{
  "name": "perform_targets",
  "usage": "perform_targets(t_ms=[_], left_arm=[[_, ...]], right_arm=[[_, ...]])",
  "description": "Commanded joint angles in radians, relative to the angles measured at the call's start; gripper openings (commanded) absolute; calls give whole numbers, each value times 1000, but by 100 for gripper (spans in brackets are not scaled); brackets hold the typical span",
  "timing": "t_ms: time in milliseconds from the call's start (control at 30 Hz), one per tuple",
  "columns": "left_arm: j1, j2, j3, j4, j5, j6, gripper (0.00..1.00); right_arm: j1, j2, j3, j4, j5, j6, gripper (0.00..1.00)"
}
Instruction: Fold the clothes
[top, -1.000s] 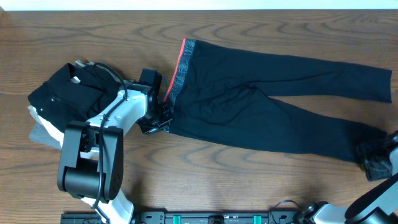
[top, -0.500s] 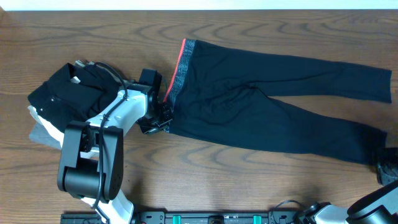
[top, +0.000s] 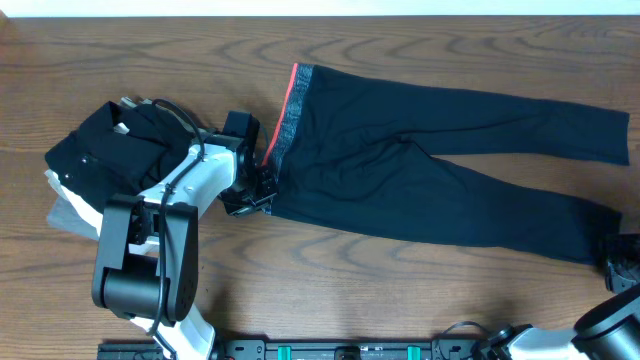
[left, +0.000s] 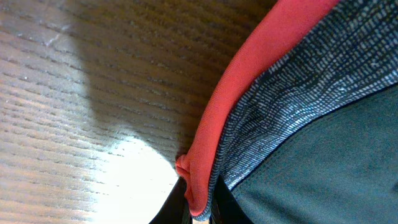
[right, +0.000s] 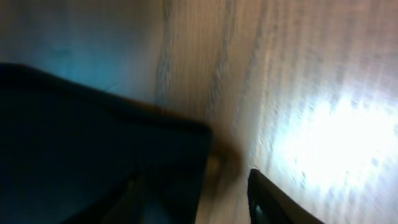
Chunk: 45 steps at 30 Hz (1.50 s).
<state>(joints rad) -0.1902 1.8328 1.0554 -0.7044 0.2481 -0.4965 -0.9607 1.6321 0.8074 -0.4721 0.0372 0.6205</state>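
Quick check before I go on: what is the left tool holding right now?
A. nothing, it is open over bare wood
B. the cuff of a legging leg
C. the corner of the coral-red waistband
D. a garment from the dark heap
C: in the left wrist view the left tool is pinched shut on the folded corner of the coral-red waistband of the leggings.

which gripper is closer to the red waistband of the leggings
Left. The left gripper pinches the coral-red fabric waistband at its lower corner; the right gripper sits beside the far leg cuff of the dark navy leggings.
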Motion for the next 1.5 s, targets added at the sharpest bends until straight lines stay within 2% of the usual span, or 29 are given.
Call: perform_targets(t_ms=[0,133,333,400,667,967,1233,1467], left_arm=[[10,33,-21,-27,-49,14,8],[10,33,-21,-33,-49,13,8],[10,33,-21,-47,-49,14,7],[10,32,-21,-47,-49,14,7],[10,-34,18,-103,-45,37,6],[10,-272,23,-195,-55,45,6],[9,-463,23,-346,-81,74,6],[10,-562,23,-479,-84,82,6]], right_arm=[[-7,48,-6,29,14,-12,52],[-7,70,-6,45,-6,-25,47],[-7,67,-5,45,-50,-35,10],[-7,53,-2,29,-88,-34,1],[-7,-115,38,-91,-69,-34,1],[-10,-325,124,-198,-41,-33,1],[-10,-360,272,-301,-41,-34,1],[-10,-360,385,-333,-41,-34,1]])
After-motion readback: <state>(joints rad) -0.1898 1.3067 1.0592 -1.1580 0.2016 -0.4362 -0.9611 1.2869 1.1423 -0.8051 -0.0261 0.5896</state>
